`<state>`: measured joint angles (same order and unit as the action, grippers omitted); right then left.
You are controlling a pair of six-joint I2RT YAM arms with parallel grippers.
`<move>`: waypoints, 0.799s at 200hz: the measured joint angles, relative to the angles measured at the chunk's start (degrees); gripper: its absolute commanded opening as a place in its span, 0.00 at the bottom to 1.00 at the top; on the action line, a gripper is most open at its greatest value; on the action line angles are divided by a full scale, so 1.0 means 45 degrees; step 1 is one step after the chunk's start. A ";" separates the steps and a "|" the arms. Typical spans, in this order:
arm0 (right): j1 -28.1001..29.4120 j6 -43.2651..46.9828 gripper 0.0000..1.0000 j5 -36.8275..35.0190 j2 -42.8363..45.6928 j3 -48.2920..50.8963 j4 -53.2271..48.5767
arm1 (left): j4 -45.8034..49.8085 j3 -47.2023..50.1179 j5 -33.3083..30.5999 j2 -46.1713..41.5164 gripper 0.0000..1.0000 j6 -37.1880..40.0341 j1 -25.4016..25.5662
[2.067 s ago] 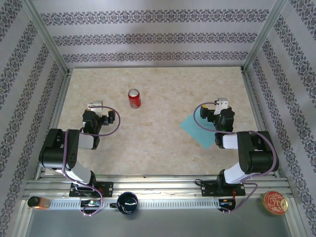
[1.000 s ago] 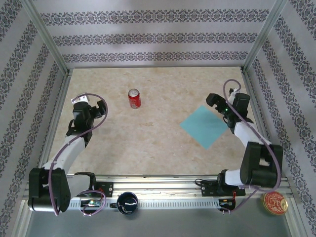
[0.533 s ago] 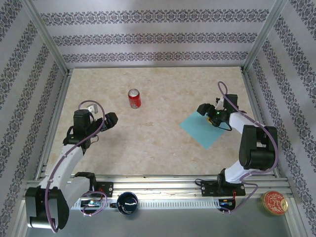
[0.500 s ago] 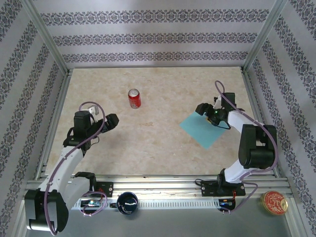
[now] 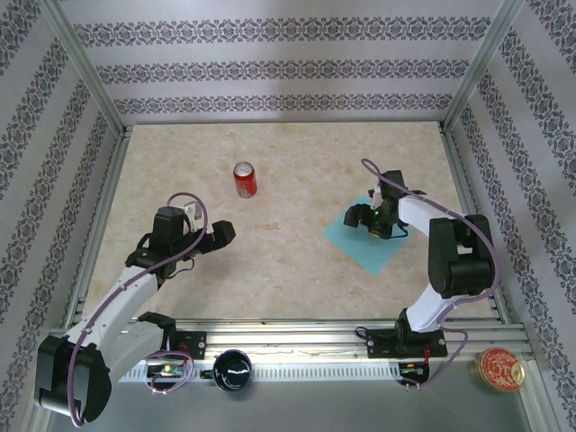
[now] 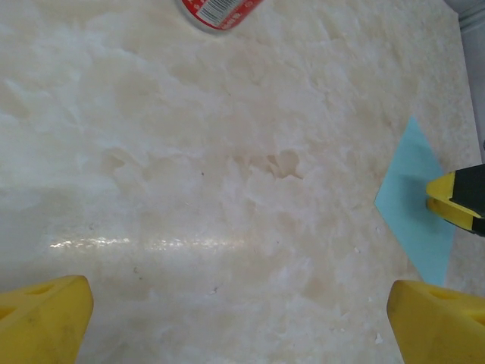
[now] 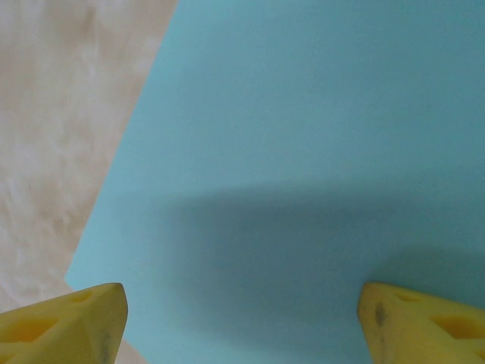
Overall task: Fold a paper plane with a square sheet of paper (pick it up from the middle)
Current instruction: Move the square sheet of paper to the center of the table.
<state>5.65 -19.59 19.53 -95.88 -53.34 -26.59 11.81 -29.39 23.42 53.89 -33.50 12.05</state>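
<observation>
The square sheet of paper (image 5: 375, 253) is turquoise-blue and lies flat on the table at the right, one corner pointing at the arms. My right gripper (image 5: 363, 219) hangs low over its far-left part, open. In the right wrist view the sheet (image 7: 303, 152) spreads under the open right gripper (image 7: 242, 326), whose yellow fingertips (image 7: 64, 322) stand wide apart with nothing between them. My left gripper (image 5: 220, 236) is open over bare table left of centre. The left wrist view has the open left gripper (image 6: 239, 326) over bare table, with the sheet (image 6: 409, 212) at the right edge.
A red soda can (image 5: 245, 179) stands at the far left-centre, its bottom at the top of the left wrist view (image 6: 220, 9). On the near rail sit a black cup (image 5: 232, 369), a round tin (image 5: 500, 369) and an orange object (image 5: 67, 369). Metal frame posts border the table.
My right gripper has swung left and toward the near edge, from the sheet's far-right corner to over its far-left part. My left gripper has reached rightward toward the table's centre.
</observation>
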 measured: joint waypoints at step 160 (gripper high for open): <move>0.6392 0.1977 0.74 -0.0884 -0.0272 -0.2341 -0.2599 | 0.1404 -0.0646 -0.1991 -0.0461 0.99 0.1049 0.0500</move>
<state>34.41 -10.70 15.55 -97.10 -63.88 -38.28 18.13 -32.29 14.46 51.81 -28.77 14.31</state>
